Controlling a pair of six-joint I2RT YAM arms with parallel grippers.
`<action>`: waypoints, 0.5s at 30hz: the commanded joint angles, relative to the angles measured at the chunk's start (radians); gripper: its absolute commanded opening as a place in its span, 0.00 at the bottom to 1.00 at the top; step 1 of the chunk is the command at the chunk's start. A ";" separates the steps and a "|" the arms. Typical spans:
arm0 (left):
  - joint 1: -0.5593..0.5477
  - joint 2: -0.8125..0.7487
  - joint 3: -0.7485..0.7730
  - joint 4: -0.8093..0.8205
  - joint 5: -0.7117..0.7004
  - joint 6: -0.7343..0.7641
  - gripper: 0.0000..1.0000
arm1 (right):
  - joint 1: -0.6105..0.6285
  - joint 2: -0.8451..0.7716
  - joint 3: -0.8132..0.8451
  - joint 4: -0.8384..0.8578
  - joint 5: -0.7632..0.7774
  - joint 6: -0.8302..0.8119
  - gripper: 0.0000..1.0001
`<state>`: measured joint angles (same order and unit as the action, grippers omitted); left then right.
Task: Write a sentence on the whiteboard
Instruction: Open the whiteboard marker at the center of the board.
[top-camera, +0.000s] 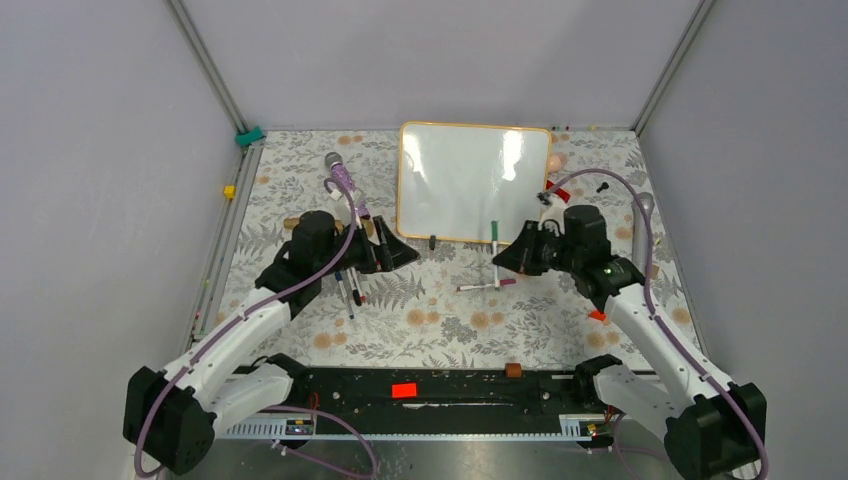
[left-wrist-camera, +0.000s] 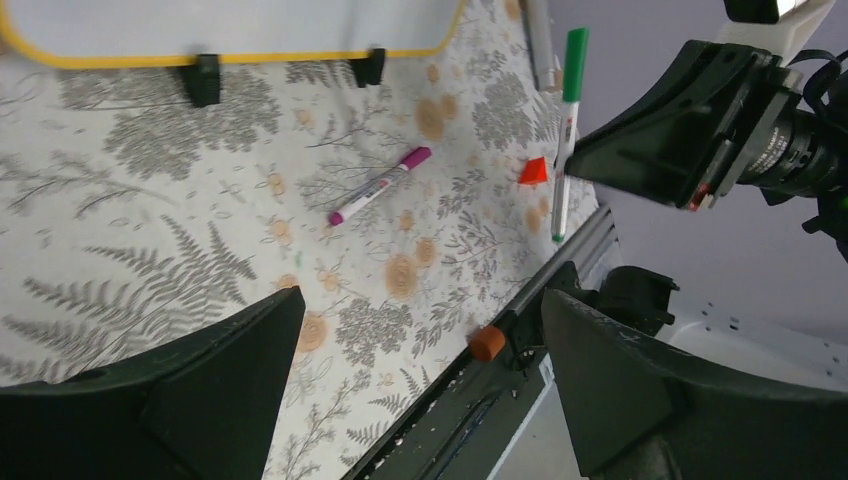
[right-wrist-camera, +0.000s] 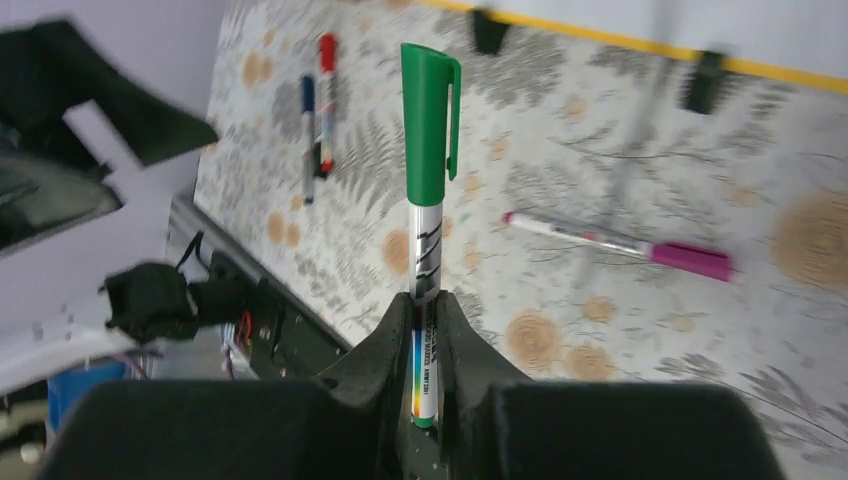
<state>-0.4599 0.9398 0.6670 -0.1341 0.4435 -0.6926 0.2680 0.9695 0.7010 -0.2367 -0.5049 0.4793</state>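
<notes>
The large glossy white whiteboard (top-camera: 475, 180) with a thin orange-tan frame lies in the upper centre of the top view, on the grey floral tablecloth (top-camera: 420, 325). Its face shows pale reflections of light, and its two small black feet (left-wrist-camera: 203, 78) sit at its lower edge. The right gripper (top-camera: 508, 258) is just below the lower right corner of the board. Its jaws are pressed together on the green-capped white marker pen (right-wrist-camera: 428, 150), which stands upright with the cap on and pointing up. In the right wrist view the barrel sits in the narrow slot between the two black fingers (right-wrist-camera: 470, 350). In the left wrist view the pen is at the upper right, apart from the board. The left gripper (top-camera: 395, 252) is near the lower left corner of the board, and its jaws stand wide apart over the cloth. A magenta-capped white marker (top-camera: 487, 286) lies flat on the cloth, below the board and between the two grippers. A red-capped marker (right-wrist-camera: 326, 70) and a blue marker (right-wrist-camera: 308, 120) lie side by side in the upper left of the right wrist view.
</notes>
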 joint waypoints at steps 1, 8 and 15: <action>-0.058 0.073 0.071 0.205 0.080 -0.083 0.87 | 0.168 -0.001 0.105 0.036 -0.025 -0.033 0.00; -0.107 0.137 0.073 0.320 0.085 -0.162 0.83 | 0.333 0.053 0.152 0.118 0.011 -0.003 0.00; -0.126 0.155 0.071 0.378 0.097 -0.197 0.72 | 0.401 0.136 0.221 0.071 0.018 -0.053 0.00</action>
<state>-0.5735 1.0866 0.7006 0.1303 0.5049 -0.8532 0.6373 1.0805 0.8558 -0.1699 -0.5045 0.4629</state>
